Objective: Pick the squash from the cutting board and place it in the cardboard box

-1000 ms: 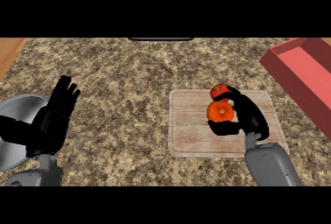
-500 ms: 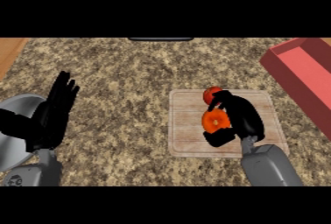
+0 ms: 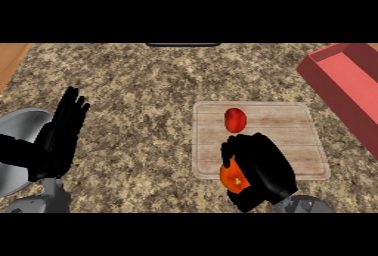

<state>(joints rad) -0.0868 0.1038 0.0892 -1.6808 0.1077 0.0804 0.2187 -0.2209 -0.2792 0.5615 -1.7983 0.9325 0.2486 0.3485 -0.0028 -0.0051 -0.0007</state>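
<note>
My right hand (image 3: 262, 172) is shut on the orange squash (image 3: 234, 179), holding it over the near edge of the wooden cutting board (image 3: 295, 145). Only the squash's left side shows past the curled fingers. The box (image 3: 347, 85), reddish with an open top, stands at the far right, well apart from that hand. At the left edge my left hand (image 3: 60, 137) rests open with its fingers up.
A small red vegetable (image 3: 235, 120) lies on the board's far half. A grey round dish (image 3: 18, 150) sits at the left edge behind the left hand. A dark object (image 3: 183, 44) shows at the counter's far edge.
My right hand has closed round the squash and drawn it back to the board's near edge. The red vegetable now lies uncovered, a little nearer. The left hand barely moved.
</note>
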